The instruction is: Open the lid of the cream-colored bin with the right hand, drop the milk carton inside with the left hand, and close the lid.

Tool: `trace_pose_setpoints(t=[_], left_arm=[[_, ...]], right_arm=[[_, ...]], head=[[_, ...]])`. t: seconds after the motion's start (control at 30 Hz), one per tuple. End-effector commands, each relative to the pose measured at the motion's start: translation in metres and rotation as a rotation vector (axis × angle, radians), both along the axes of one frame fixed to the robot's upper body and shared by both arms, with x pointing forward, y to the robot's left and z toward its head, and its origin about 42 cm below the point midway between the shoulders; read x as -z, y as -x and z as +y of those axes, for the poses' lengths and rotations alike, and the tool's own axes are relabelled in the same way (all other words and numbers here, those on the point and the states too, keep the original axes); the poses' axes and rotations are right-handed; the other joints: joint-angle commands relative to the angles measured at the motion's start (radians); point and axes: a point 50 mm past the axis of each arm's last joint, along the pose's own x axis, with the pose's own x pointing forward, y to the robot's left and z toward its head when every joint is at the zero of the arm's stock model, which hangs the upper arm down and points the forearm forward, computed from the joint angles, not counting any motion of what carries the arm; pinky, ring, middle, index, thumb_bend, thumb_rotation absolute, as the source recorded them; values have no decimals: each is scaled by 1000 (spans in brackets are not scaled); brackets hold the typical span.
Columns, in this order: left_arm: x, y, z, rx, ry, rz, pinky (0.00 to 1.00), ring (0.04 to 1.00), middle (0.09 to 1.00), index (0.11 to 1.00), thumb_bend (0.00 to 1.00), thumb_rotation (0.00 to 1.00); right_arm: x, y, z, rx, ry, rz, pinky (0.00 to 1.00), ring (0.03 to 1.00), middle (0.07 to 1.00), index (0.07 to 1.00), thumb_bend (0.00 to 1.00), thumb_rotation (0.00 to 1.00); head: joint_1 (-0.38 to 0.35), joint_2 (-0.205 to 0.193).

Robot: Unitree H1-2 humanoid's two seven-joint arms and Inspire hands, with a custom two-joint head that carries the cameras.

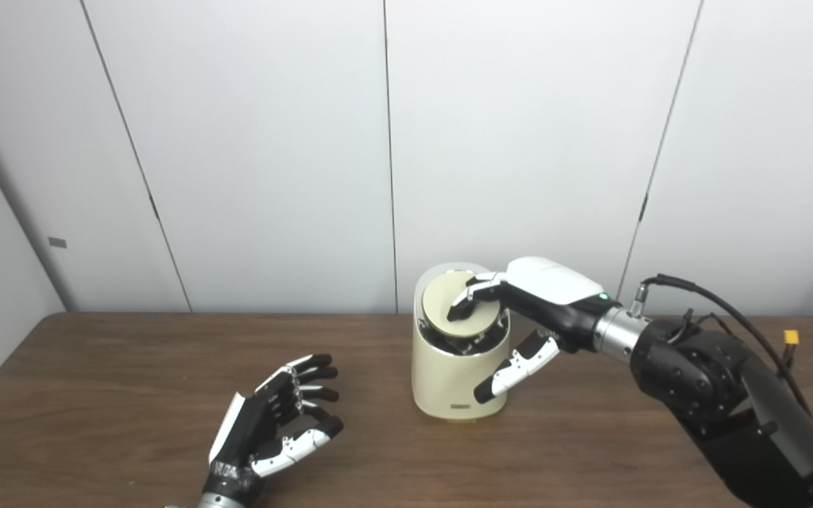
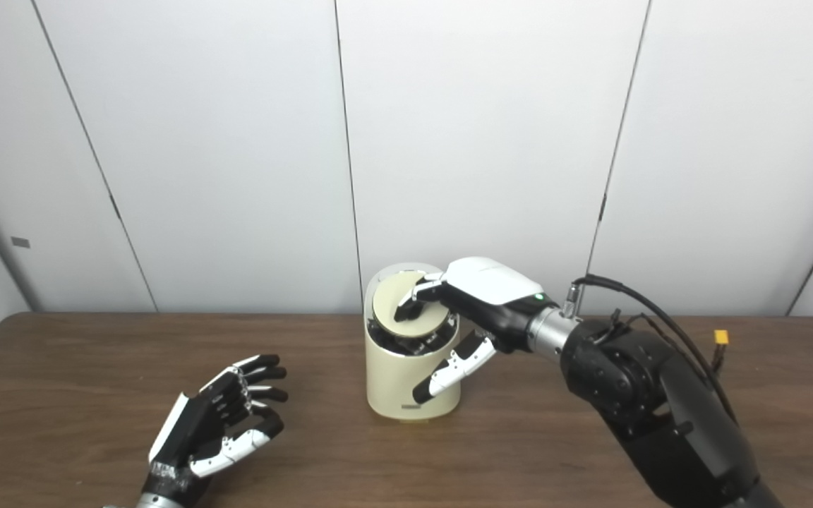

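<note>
The cream-colored bin (image 1: 449, 384) stands upright at the middle of the wooden table. Its round lid (image 1: 449, 300) is tilted, and a dark gap shows under its front edge. My right hand (image 1: 540, 296) reaches over the bin from the right with its fingertips (image 1: 463, 307) resting on the lid, while its thumb hangs apart in front of the bin's wall. It grips nothing. My left hand (image 1: 276, 420) hovers palm facing right at the front left, open and empty, well apart from the bin. No milk carton is in view.
The brown table (image 1: 131, 367) runs the full width of the view, backed by white wall panels. A black cable with a yellow connector (image 1: 792, 337) loops above my right forearm.
</note>
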Motion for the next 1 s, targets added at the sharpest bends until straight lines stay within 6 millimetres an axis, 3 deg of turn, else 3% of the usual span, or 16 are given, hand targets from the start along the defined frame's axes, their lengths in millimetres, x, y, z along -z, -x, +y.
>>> trace_pose_setpoints(t=[0.0,0.27,0.53,0.77,0.97], left_arm=[[-4,2,1,-1,11,-20,539,666,761,815,753,267],[-4,2,1,1,17,-17,534,662,759,815,765,274],[-5,4,3,3,12,-16,535,664,763,820,763,280],[-4,2,2,6,15,-15,530,661,762,818,761,273],[-6,3,1,6,11,-15,531,658,759,815,753,267]], right_arm=[[-8,-1,-6,-3,74,-95,916,892,720,731,868,572],[13,2,-6,-82,241,-188,947,883,694,706,862,622],[19,8,-5,-88,274,-185,931,875,698,710,850,608],[17,13,-7,-95,220,-192,918,867,699,716,837,571],[-2,15,-12,-64,41,-236,957,870,711,727,810,600]], head=[[1,2],[4,6],[-1,7],[-1,7],[-1,6]])
